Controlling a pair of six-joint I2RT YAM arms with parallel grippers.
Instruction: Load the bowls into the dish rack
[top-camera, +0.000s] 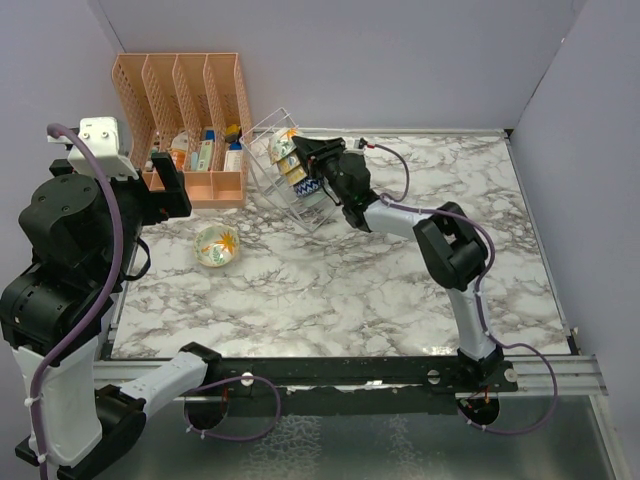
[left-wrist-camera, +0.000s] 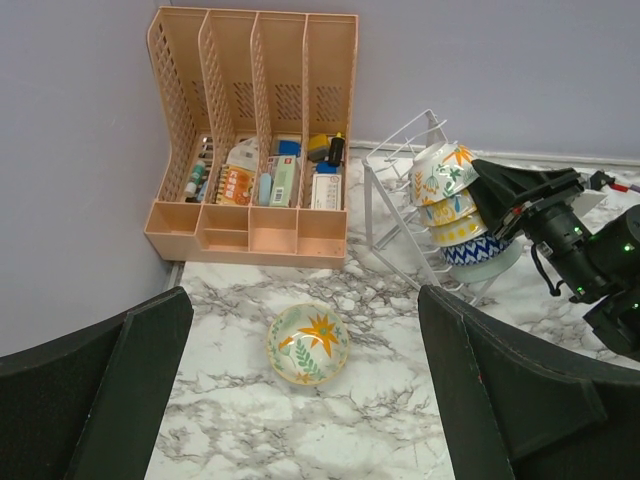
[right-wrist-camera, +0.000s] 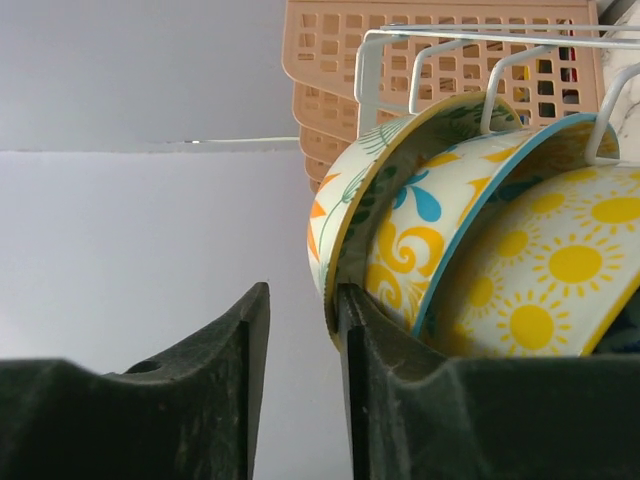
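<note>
Several painted bowls stand on edge, stacked in the wire dish rack. The outermost is cream with orange and green leaves; behind it are a yellow-swirl bowl and a sun-pattern bowl. My right gripper is at that outermost bowl's rim. Its jaws are apart: one finger lies against the inside of the rim and the other stands clear of it. One more cream bowl with an orange flower sits upright on the marble table. My left gripper hangs wide open high above it.
An orange slotted organizer with small bottles stands at the back left, right beside the rack. Grey walls close the back and both sides. The marble table top stretches to the right of the rack.
</note>
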